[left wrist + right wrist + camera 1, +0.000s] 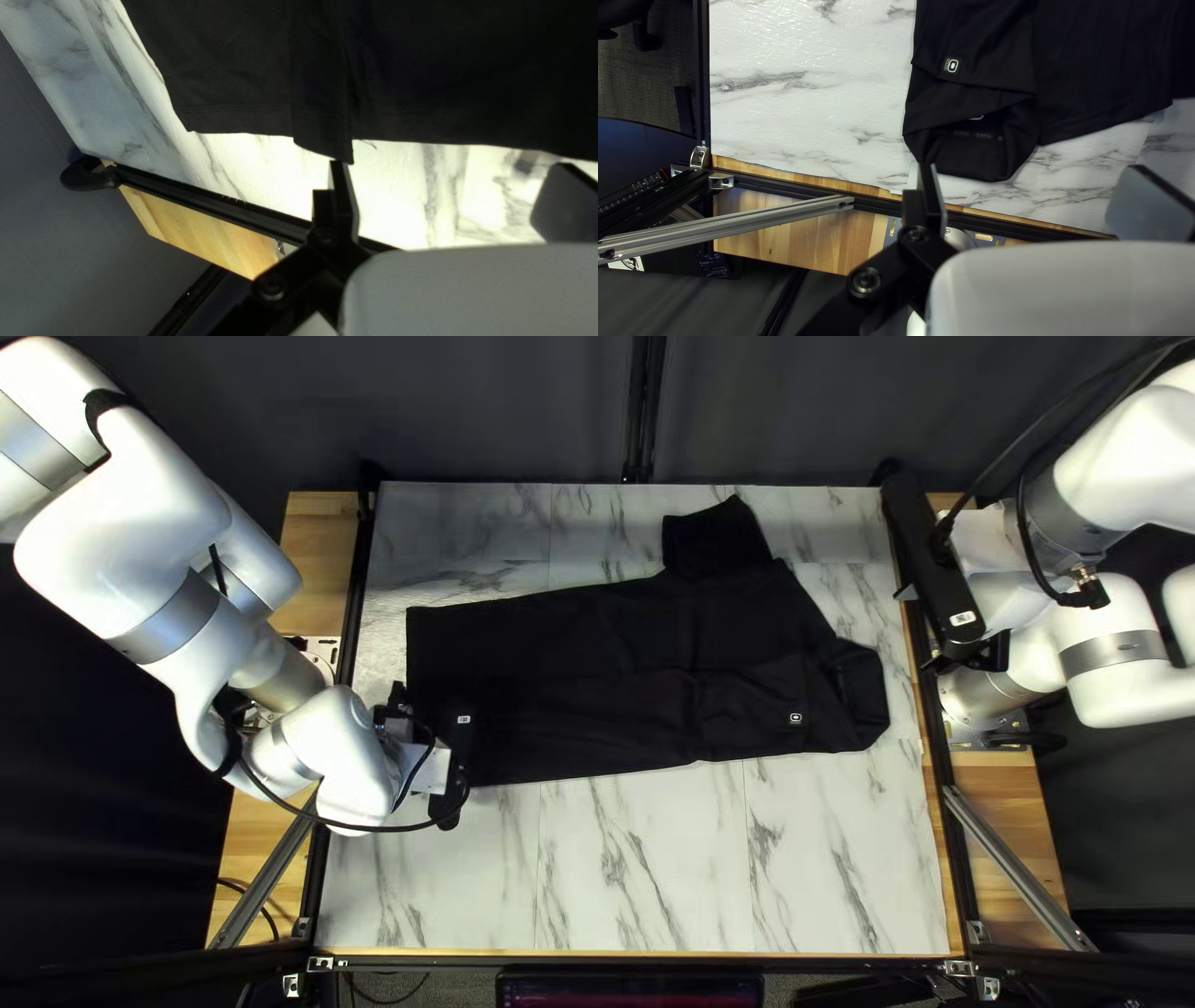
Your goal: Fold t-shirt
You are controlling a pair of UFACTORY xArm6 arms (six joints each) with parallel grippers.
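T-shirt lies partly folded on the marbled table, apparently mid side-folds, with left gripper and right gripper both spread, gripping nothing; the far sleeve likely needs grasping and folding inward next.

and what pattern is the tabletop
The tabletop is grey-veined white, clearest in the top left view.

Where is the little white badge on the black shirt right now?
The badge sits toward the right of the top left view, on the black shirt, near its bunched end.
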